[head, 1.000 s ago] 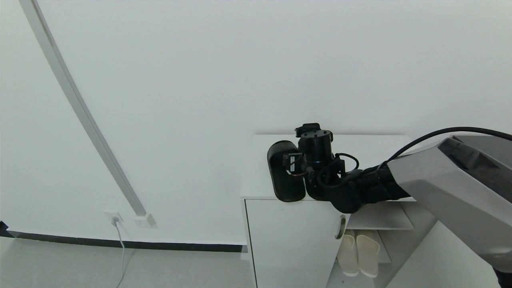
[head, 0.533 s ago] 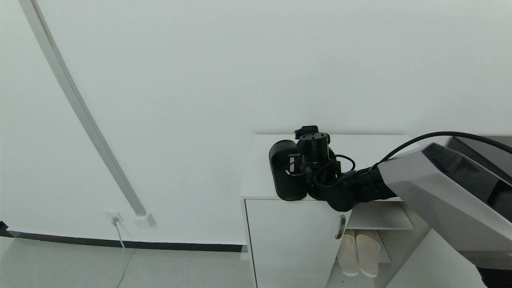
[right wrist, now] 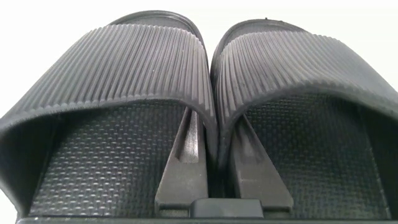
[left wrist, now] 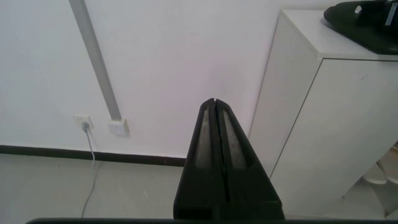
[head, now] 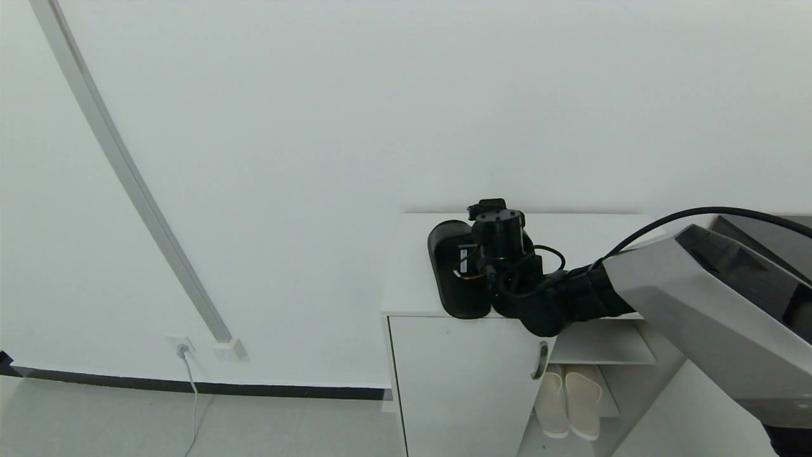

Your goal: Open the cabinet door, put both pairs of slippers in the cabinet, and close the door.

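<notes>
Your right gripper (right wrist: pixel 216 118) has its two fingers pushed in under the straps of the black slippers (right wrist: pixel 124 81), one finger in each shoe. Its jaws stand narrow. The inner walls of the two straps are pinched side by side between them, so the pair is held as one. The ribbed straps arch over the fingers, and the toes point away from the wrist.

From your head camera, the pair sits over the top of the cabinet (head: pixel 406 279), close to its front edge and toward its left end. The right arm comes in over the top from the right. You cannot tell whether the soles rest on the top or hang just above it.

Below them the door (head: pixel 463 381) is shut, with its handle (head: pixel 540 360) at its right edge. Right of the handle the cabinet stands open. There the white slippers (head: pixel 568 397) lie side by side low inside, under a shelf (head: pixel 602 346).

Your left gripper (left wrist: pixel 215 102) is pressed together with nothing in it. It sits left of the cabinet, well apart from the black slippers.

Beyond it is the wall (head: pixel 317 127), with a socket (head: pixel 183 348) near the floor and a trunking strip (head: pixel 127 171) rising from beside it.
</notes>
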